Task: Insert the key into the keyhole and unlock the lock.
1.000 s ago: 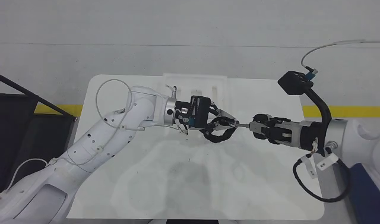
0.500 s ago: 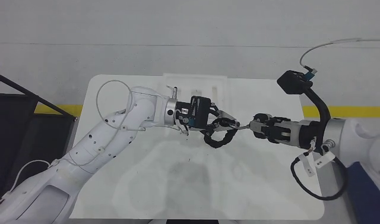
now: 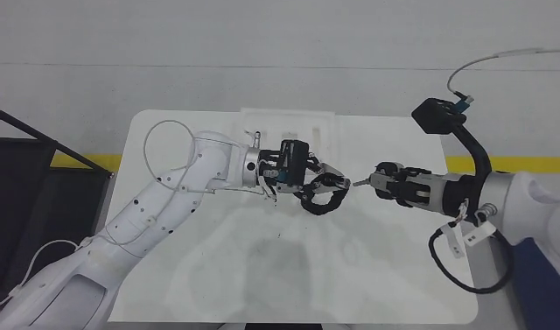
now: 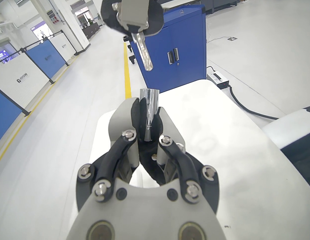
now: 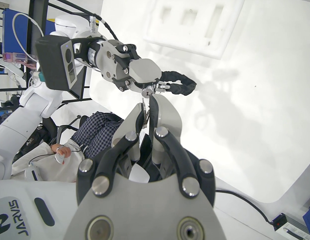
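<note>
Chrome end first: clamping the lock [image 4: 150, 107] by its barrel in the left pincer [image 4: 147, 109], closed hard on it, keyhole [image 5: 146, 92] facing the other arm, black cable [image 3: 320, 202] looping below, over the desk [image 3: 219, 269]. Pinching the key [image 4: 143, 51] by its head in the right pincer [image 5: 148, 108], shut on it, blade pointing at the barrel. Hovering just short of the mouth in the left wrist view: tip near, not touching, not yet in.

Judging the step as alignment before insertion. Looking slightly tilted against the barrel's axis, so probably needing:
- squaring the blade to the bore first
- matching the blade's flat to the slot
- advancing straight and slowly, with no side load

Risking otherwise a jam at the rim, or the key slipping in the pads. Turning only once seated fully.

Lying well behind, at the desk's far edge: white foam tray [image 3: 287, 120].
</note>
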{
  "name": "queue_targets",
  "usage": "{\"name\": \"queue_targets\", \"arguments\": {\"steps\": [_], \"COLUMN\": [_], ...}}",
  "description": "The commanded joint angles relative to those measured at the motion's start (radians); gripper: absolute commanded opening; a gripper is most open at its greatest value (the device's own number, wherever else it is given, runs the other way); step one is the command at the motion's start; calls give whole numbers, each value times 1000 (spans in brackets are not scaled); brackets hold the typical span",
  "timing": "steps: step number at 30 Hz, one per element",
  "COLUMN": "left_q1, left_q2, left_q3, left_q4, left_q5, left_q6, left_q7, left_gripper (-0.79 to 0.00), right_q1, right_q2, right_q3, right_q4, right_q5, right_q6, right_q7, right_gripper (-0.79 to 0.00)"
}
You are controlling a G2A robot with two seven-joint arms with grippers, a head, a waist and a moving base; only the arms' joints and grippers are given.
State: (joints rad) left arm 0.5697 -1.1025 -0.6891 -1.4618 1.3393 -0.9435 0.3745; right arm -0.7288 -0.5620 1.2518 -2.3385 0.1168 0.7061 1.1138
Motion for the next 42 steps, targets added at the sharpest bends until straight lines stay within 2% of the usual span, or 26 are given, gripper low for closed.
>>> {"name": "queue_targets", "arguments": {"steps": [1,14,26,42], "left_q1": [10,91,118,128], "left_q2": [-2,-35,-68,-68], "left_q3": [-7,1,14,11], "left_q4": [-3,-1,43,39], "left_q5": [-38,-137,-116,-115], "left_q6": [1,97,155,170], "left_q7": [-10,50,148,139], "left_gripper": [-785,-785,-785,-785], "right_q1": [5,134,246,228], "right_q2": [2,9,59,59], "right_q3": [-4,-94,-226,-226], "right_q4": [-7,-11,-11,-3], "right_q5": [-11,-82,-112,-98], "right_q6": [9,33,18,4], "right_q7": [-9,-33,-17,-39], "right_gripper": [-785,-785,-785,-785]}}
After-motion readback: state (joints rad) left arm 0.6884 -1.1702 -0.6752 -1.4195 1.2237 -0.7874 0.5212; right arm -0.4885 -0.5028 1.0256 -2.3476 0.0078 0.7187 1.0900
